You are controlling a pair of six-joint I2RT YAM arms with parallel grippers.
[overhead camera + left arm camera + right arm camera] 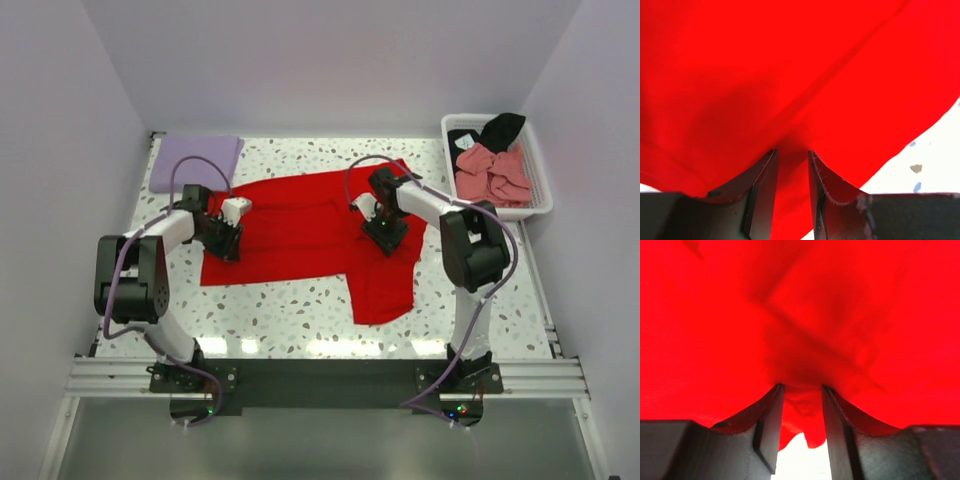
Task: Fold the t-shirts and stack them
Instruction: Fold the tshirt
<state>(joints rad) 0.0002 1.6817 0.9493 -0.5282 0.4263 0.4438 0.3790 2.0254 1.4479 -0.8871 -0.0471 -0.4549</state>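
Observation:
A bright red t-shirt (300,235) lies spread across the middle of the speckled table, with one part hanging towards the near edge at the right. My left gripper (228,240) presses down on the shirt's left part. In the left wrist view its jaws (792,152) stand a little apart, with red cloth (790,75) filling the gap. My right gripper (385,235) is down on the shirt's right part. Its jaws (801,386) stand apart too, and a loose fold of red cloth (807,415) hangs between them. A pale lavender t-shirt (195,160) lies folded at the back left.
A white slatted basket (541,185) stands at the back right. It holds a crumpled salmon-pink t-shirt (492,172) and a black one (497,128). Walls close in the table on the left, back and right. Bare speckled tabletop (280,310) shows in front of the red shirt.

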